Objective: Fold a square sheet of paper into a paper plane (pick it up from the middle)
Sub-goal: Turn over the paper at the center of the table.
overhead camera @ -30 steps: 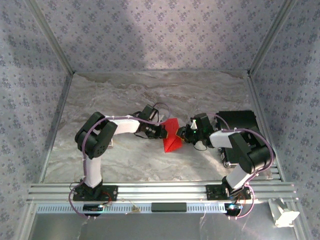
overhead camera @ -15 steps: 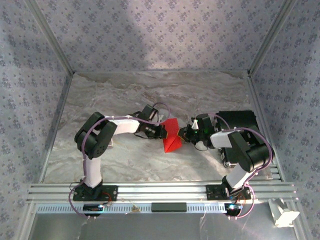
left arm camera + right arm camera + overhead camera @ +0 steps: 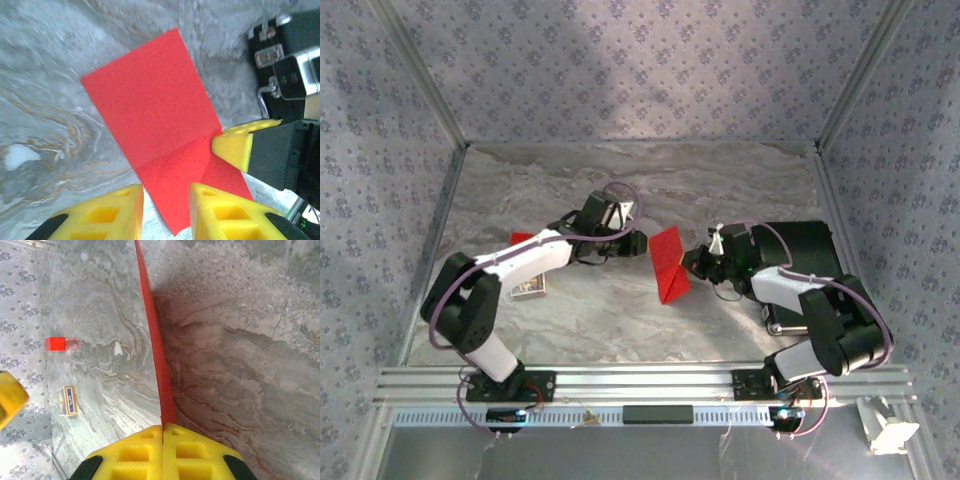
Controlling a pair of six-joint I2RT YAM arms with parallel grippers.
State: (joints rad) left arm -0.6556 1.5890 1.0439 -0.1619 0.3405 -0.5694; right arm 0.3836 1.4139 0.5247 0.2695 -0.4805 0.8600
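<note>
1. Near left of the table: a small printed card lies flat.
2. Centre: the square sheet of paper, bright red and partly folded with a crease across it, is tipped up on edge. Cannot tell if its lower edge touches the table.
3. The right gripper is clamped on the sheet's right side, pads pressed together over the paper.
4. The left gripper is just left of the sheet, fingers parted, grasping nothing. One paper corner seems to hang loose in the gap.
5. Far left: a small red piece.
</note>
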